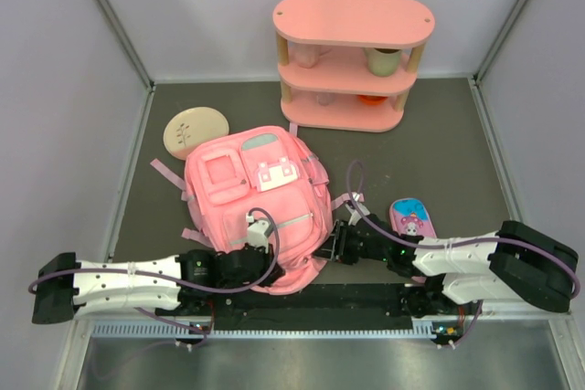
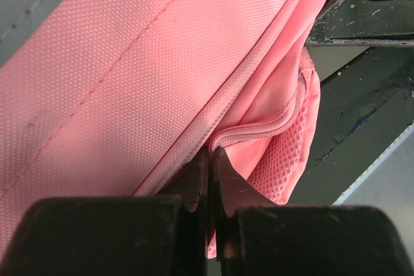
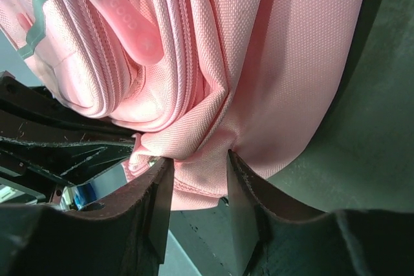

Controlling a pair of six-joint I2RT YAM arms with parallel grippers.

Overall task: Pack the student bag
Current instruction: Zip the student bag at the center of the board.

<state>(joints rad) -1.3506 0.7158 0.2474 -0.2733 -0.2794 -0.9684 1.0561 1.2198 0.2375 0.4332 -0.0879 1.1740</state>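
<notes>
Lettering [image 3: 128, 17] on zip pull [image 3: 139, 33] of student bag [image 3: 272, 63] is unreadable.

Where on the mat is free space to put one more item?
Free: the mat between the shelf and the pencil case; also left of the student bag, below the cream disc. Crowded: near edge, where left end effector grips the bag and right end effector is part open at it.

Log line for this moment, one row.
left pincer: shut on student bag seam | right pincer: part open at bag fabric | pencil case: outside bag
</notes>
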